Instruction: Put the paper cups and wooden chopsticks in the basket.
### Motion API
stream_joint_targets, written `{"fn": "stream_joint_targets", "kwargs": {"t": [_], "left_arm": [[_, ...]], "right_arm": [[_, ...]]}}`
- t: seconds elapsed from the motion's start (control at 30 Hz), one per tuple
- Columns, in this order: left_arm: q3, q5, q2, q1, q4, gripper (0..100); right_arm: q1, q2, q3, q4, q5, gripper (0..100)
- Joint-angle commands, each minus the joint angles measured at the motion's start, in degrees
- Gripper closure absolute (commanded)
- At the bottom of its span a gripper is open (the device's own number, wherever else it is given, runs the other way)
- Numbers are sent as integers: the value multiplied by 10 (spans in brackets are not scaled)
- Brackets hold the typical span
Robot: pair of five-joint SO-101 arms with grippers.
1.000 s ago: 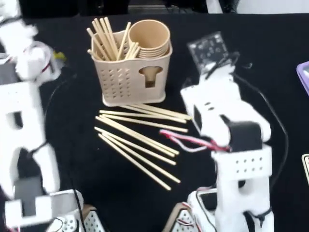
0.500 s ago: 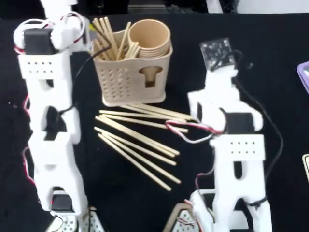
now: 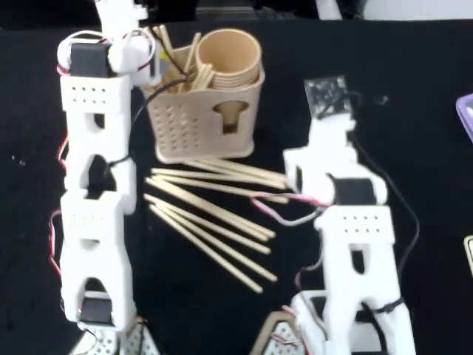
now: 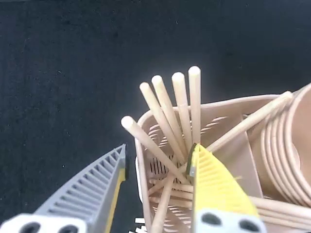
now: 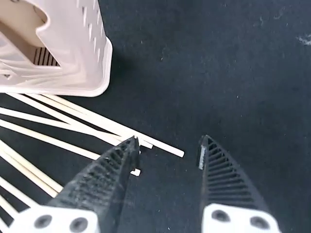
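Your left end effector point(image 4: 157, 146) gapes empty over the basket point(image 4: 223, 104); your right end effector point(image 5: 168, 139), open and empty, sits above loose chopsticks point(image 5: 97, 124), seemingly for pickup.

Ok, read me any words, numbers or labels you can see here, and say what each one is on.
None can be read.
The basket, paper cups and chopsticks show no print.
The patterned plates at the arms' bases are too blurred to tell whether they carry text.
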Motion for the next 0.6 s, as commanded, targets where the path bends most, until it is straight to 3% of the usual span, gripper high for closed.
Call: {"fn": "stream_joint_targets", "kwargs": {"t": [0.0, 0.13, 0.57], "left_arm": [[21, -4, -9, 1, 3, 855], [53, -4, -9, 6, 0, 948], [68, -4, -2, 22, -110, 970]], "right_arm": [[5, 0, -4, -13, -4, 794], [5, 0, -1, -12, -5, 794], [-76, 0, 71, -17, -50, 794]]}}
